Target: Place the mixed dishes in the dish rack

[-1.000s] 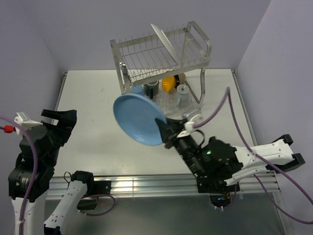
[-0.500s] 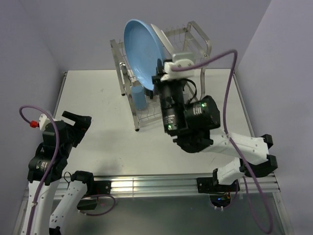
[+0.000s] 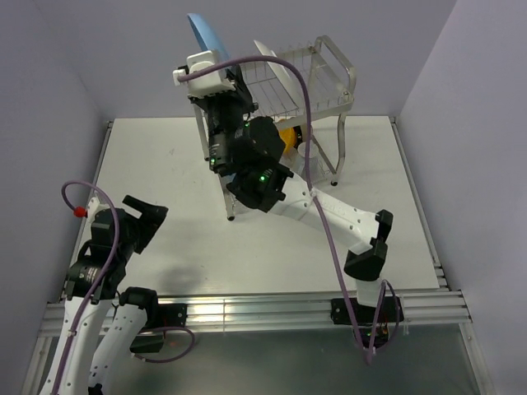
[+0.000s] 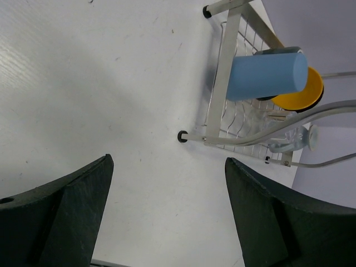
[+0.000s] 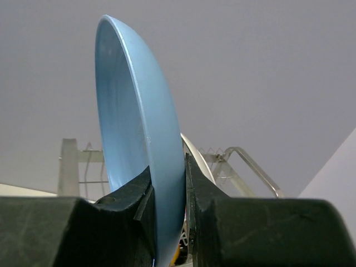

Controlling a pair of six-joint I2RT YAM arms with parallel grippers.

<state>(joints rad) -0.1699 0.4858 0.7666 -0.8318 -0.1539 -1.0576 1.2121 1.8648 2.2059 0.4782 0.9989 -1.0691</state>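
Right claw (image 5: 167, 189): my fingers pinch the blue plate (image 5: 130, 105) by its rim, plate upright on edge.
Blue plate: held high at the left end of the rack (image 3: 333, 78), near the white plate (image 3: 276, 64) leaning in the upper tier.
Left claw (image 4: 167, 167): my jaws stand wide, nothing between them, over the table (image 4: 83, 83).
Lower tier: blue cup (image 4: 267, 75), orange bowl (image 4: 303, 94).
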